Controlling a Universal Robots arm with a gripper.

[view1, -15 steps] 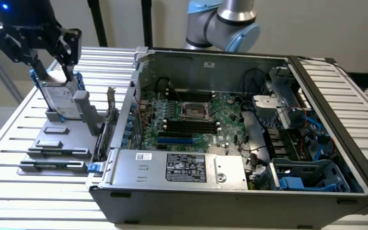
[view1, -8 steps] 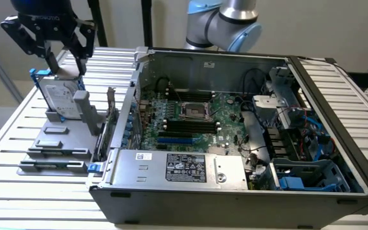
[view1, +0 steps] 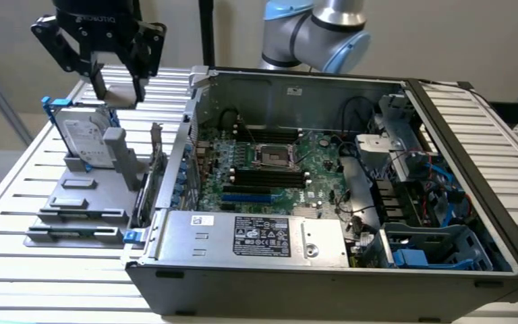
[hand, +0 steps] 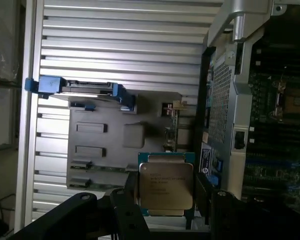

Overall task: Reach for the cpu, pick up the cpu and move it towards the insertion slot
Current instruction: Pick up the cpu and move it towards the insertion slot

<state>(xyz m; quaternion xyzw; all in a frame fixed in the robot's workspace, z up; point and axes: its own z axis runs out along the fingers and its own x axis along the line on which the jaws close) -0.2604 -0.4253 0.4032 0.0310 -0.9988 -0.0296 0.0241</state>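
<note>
Fingers (hand: 131,205) clamp the cpu (hand: 166,186) by its edges, so I spare its face; the insertion slot (hand: 296,102) sits well apart from them.

Open grey PC case (view1: 331,287) sits on slatted metal table (view1: 16,263), green motherboard (view1: 318,158) inside. Long black memory slots (view1: 264,177) run across board. Silver labelled power supply box (view1: 250,236) at near edge. Blue plastic bay (view1: 434,250) in exterior view's right corner. Outside case, exterior view's left: grey fixture plate (view1: 75,202), upright silver hard drive (view1: 86,138) in blue frame standing on it.
</note>
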